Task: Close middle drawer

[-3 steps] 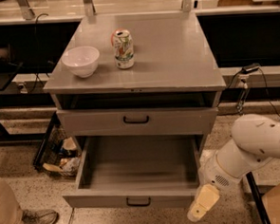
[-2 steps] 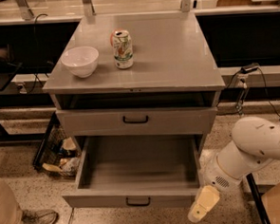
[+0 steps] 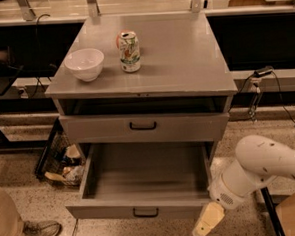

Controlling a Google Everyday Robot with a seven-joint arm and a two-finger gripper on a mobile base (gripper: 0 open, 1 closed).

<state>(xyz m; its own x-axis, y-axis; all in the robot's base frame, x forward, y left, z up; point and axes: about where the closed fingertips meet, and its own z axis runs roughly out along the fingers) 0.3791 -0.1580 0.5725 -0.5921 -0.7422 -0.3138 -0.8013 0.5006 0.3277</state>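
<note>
A grey metal cabinet (image 3: 153, 127) seen from above and in front. On its top surface (image 3: 184, 57) stand a white bowl (image 3: 84, 63) and, just beside it, a drink can (image 3: 129, 52), both toward the cabinet's front left.

The middle drawer (image 3: 108, 211) is pulled far out of the cabinet toward the viewer, so its deep grey tray shows, with nothing in it. Its low flat front carries a small black bar handle (image 3: 146, 212). Above it, the upper drawer (image 3: 188, 127) sits only slightly out of the cabinet, leaving a dark gap under the top.

The robot's white arm (image 3: 270, 165) reaches in from the cabinet's right, angled down and inward. The cream-coloured gripper (image 3: 208, 221) hangs just outside the middle drawer's front right corner – a fitting place, it seems, to get in front of the drawer and push it back in. Whether the gripper is released or clenched cannot be told, and it appears to grasp nothing. It is very near the drawer front; actual contact cannot be made out.

Left of the cabinet, a wire basket (image 3: 60, 160) of clutter sits on the floor – and a person's leg and shoe (image 3: 24, 232) show in front of it.
</note>
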